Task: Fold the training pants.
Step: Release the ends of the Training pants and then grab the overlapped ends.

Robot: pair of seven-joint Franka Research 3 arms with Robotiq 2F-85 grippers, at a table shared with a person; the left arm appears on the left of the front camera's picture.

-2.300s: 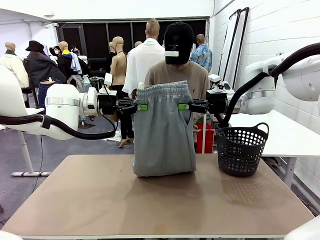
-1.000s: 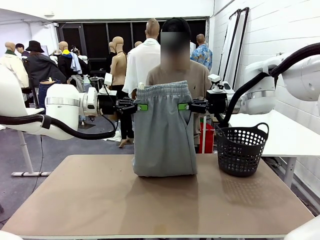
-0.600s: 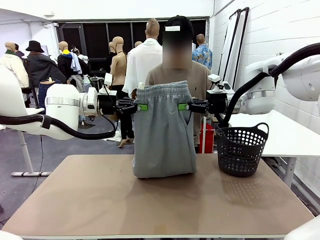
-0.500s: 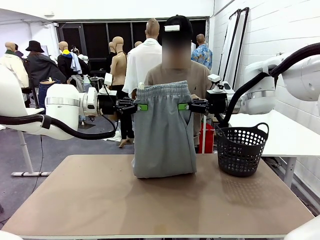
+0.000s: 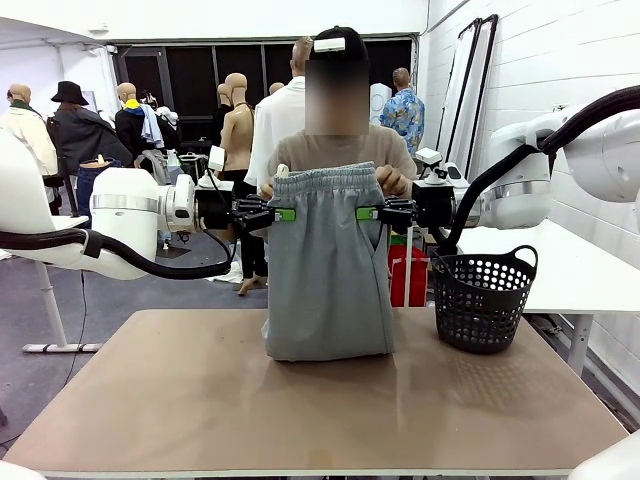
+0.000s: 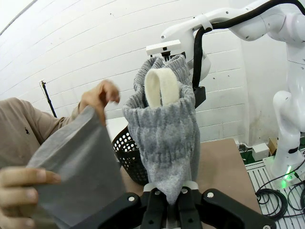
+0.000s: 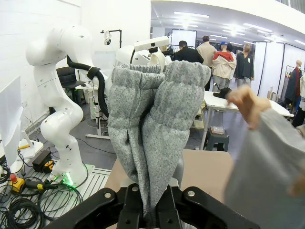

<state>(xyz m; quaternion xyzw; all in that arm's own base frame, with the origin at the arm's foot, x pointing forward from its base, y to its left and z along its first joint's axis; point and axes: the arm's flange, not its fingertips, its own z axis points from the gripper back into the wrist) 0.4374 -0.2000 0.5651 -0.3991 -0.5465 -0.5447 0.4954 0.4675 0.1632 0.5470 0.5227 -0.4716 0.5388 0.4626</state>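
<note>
While jaws clamp waistband (image 5: pixel 325 181) edges, training pants (image 5: pixel 328 275) hem meets table (image 5: pixel 180 400).

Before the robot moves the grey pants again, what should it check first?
1. Left fingers shut on the training pants waistband: ok.
2. Right fingers shut on the opposite side: ok.
3. Pants' lower end reaches the table: ok.
4. Person's hands off the waistband: not ok, both are on the cloth.
5. Black mesh basket stands apart from the pants: ok.
</note>
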